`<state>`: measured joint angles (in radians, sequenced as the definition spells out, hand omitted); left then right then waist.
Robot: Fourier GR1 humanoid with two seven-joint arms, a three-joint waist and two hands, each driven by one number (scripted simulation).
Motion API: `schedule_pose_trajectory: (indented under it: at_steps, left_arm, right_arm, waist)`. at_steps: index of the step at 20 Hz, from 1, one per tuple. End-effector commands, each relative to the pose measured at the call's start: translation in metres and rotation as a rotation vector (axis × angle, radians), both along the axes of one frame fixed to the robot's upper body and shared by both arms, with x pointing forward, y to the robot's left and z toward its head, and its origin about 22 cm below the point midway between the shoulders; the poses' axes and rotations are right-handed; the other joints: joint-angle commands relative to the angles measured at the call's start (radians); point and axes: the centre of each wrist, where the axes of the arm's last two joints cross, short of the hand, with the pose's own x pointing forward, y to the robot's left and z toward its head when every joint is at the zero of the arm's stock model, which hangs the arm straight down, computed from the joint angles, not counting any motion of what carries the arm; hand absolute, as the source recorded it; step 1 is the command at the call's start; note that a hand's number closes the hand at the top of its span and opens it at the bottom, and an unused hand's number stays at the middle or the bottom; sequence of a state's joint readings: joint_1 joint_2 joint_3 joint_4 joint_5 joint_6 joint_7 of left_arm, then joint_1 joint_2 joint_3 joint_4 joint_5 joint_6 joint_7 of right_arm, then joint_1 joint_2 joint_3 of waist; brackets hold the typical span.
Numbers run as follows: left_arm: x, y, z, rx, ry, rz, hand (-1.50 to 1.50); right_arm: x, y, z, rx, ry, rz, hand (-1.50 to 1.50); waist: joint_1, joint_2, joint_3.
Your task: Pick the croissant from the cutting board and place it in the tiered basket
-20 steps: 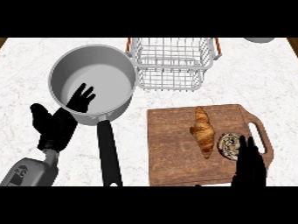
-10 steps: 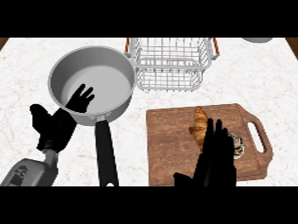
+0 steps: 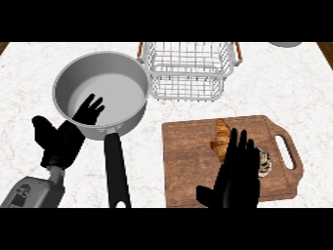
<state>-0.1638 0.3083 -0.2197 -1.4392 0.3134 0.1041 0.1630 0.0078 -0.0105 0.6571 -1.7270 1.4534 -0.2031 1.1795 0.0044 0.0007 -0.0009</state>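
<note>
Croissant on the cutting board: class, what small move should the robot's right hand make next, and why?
Probably lower and curl the fingers round the croissant. The right hand lies open over the cutting board, its straight fingers covering the croissant's near end without holding it. The tiered basket stands beyond the board, so a grasp must come before any carry.

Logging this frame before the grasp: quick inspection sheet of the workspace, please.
Surface: white marbled counter, wood edges at the far corners.
Job's things: golden-brown croissant lies on the brown wooden cutting board, partly hidden by the right hand; white wire tiered basket stands behind the board, apart from it.
Clutter: grey metal saucepan with black handle, left of the board; small dark speckled item on the board, unclear what; grey round object at the far edge.
Hands: left hand open, resting by the saucepan; right hand open, fingers straight over the croissant.
Cables: nothing seen.
Surroundings: nothing seen.
</note>
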Motion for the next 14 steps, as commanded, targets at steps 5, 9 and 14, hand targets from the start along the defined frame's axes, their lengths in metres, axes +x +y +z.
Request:
schedule_pose_trajectory:
  at_steps: [5, 9, 14]
  left_arm:
    - [0.014, -0.038, -0.004, -0.012, -0.021, -0.037, 0.0]
    - [-0.005, -0.008, -0.002, -0.02, -0.013, -0.033, 0.0]
    - [-0.009, -0.015, -0.014, -0.029, -0.028, -0.041, 0.0]
  right_arm:
    - [0.005, 0.002, -0.01, 0.061, -0.026, -0.15, -1.5]
    - [0.006, -0.009, -0.024, 0.077, -0.018, -0.16, -1.5]
    - [0.03, -0.018, -0.036, 0.103, -0.013, -0.178, -1.5]
  waist:
    - [-0.016, 0.002, 0.001]
    - [-0.004, -0.001, 0.001]
    - [0.001, 0.001, 0.001]
